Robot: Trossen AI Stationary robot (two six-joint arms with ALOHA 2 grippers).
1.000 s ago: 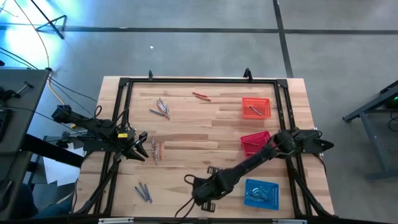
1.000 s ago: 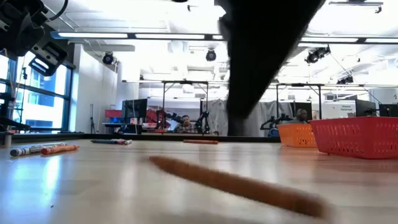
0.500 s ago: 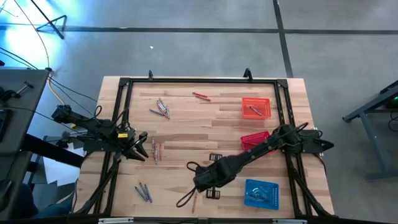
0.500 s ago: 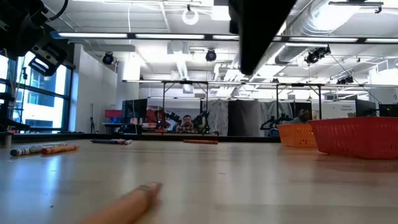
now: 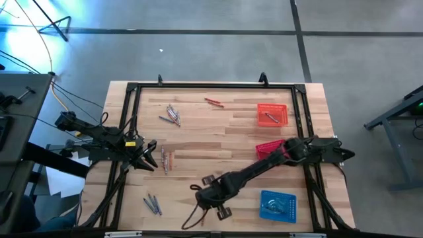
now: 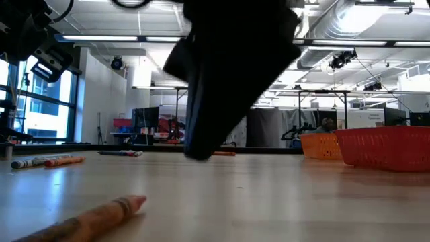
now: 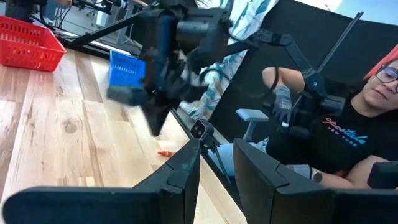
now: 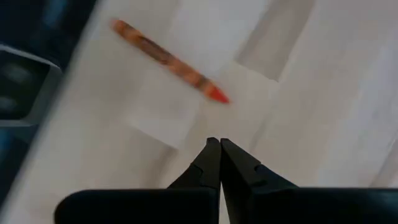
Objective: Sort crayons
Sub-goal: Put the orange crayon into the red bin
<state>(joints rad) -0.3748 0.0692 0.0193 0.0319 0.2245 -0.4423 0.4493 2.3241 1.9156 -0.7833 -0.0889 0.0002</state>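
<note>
**Lining up on the loose orange crayon at the table's near edge**

The crayon I want is the orange one (image 8: 168,60), lying flat and alone on the bare wood close to the near edge of the table (image 5: 218,139). In the low view it lies in the foreground (image 6: 87,218), its tip pointing right. In my right wrist view it lies diagonally ahead of the fingertips, apart from them, nothing touching it.

My right gripper (image 8: 219,149) hangs over that near edge in the high view (image 5: 206,198), fingers (image 8: 211,163) clenched together and empty. To do this well I judge I must first spread the fingers, turn the wrist so they straddle the crayon across its width rather than along it, then come down over its middle. A thin round stick will likely roll or skid if one finger lands first, and the edge is near.

Other crayons lie in small groups farther off (image 5: 172,116), (image 5: 153,203), (image 5: 213,102). The orange basket (image 5: 272,114), red basket (image 5: 269,151) and blue basket (image 5: 277,203) stand on the right side.

My left gripper (image 5: 149,157) waits by the three crayons at the left; its fingers (image 7: 180,174) look slightly parted and empty.
</note>
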